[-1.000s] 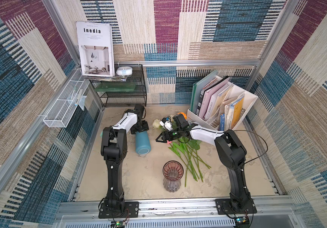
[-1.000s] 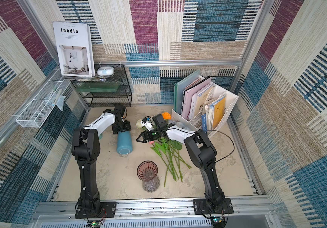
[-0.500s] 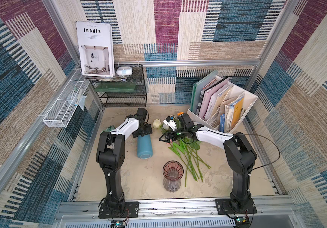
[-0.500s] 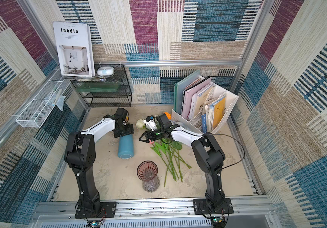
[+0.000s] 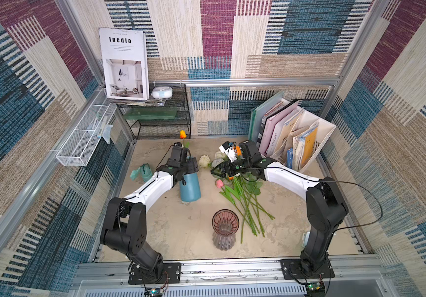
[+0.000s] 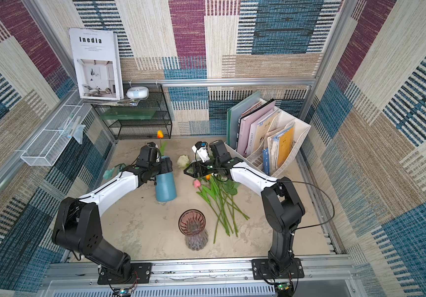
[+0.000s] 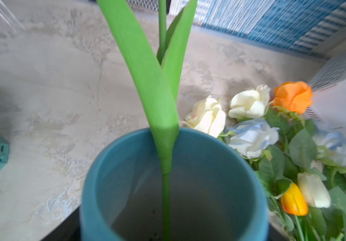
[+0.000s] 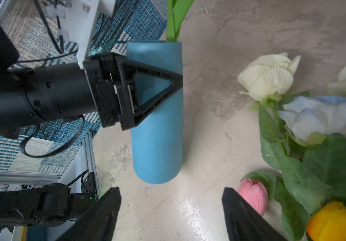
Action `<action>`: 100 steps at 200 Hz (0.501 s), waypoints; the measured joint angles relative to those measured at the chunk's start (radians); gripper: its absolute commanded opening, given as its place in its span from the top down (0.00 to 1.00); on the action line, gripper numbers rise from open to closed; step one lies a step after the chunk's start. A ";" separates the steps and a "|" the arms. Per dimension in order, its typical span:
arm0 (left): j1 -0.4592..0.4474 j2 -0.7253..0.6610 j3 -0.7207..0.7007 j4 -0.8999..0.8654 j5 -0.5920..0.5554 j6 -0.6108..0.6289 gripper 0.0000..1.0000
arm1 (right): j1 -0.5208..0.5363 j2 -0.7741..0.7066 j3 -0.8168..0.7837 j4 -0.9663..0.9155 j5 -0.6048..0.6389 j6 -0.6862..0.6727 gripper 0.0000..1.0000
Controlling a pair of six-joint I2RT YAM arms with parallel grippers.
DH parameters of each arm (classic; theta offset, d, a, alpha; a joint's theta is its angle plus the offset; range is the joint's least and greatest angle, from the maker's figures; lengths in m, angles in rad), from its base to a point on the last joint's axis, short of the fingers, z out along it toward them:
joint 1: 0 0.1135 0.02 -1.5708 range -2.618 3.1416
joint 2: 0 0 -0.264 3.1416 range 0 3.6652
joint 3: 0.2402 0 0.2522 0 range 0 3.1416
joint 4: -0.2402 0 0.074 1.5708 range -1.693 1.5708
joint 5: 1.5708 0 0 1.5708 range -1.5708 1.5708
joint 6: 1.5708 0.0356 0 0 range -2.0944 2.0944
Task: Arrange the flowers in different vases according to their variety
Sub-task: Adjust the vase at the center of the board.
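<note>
The left arm's elbow has swung back while the left end effector still straddles the matte blue tapered vase holding one orange tulip, grip undeterminable; the right end effector, jaws apart and empty, hovers just beside the loose green-stemmed artificial flowers, so sorting appears barely begun.

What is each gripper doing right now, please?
Left gripper: jaws straddle the blue vase; whether they grip it cannot be told.
Right gripper: open, holding nothing.

Patchwork woven walls, mottled beige floor
</note>
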 measured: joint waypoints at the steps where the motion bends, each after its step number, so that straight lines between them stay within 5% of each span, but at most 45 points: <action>1: -0.001 -0.003 -0.004 0.006 -0.002 0.001 1.00 | 0.000 -0.001 0.001 0.000 0.000 0.000 0.17; 100: -0.032 -0.066 -0.305 0.636 -0.223 0.202 1.00 | -0.020 -0.125 -0.103 0.003 0.111 0.015 0.16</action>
